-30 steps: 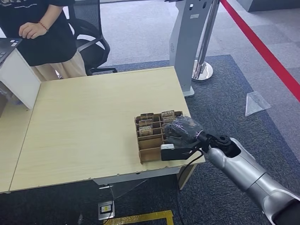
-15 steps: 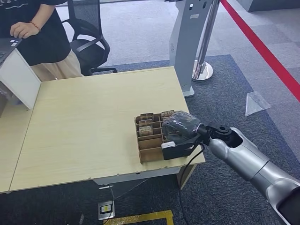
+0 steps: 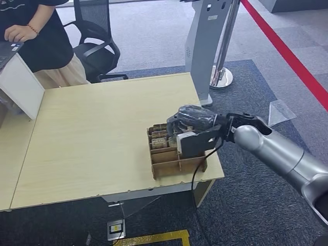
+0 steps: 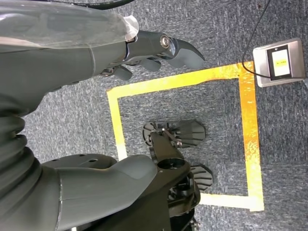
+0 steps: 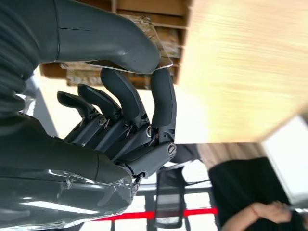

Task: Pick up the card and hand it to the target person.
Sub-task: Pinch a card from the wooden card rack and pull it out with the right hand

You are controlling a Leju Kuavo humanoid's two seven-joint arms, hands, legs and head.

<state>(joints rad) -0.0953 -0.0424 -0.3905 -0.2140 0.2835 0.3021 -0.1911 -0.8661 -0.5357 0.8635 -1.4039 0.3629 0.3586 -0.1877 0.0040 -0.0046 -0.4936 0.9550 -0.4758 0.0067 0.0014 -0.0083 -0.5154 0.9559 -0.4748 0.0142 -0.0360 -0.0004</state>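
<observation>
Starting at the far left, a person (image 3: 37, 38) in a dark top stood by the corner of the pale wooden table (image 3: 97, 133), one hand on a laptop, with a black office chair (image 3: 95, 43) right behind them. Further along, near the table's front right corner, stood the cardboard divider box (image 3: 172, 154), with patterned cards upright in its back slots. The right hand (image 3: 191, 125) hung just over that box, and in the right wrist view the card (image 5: 145, 62) was pinched between the thick thumb and the fingertips (image 5: 163, 91), still at the slots. Behind that stood a grey kiosk stand (image 3: 205, 46), and a red barrier belt (image 3: 286, 51) ran off to the right. The left hand (image 4: 145, 53) dangled over the carpet, fingers loose, holding nothing.
</observation>
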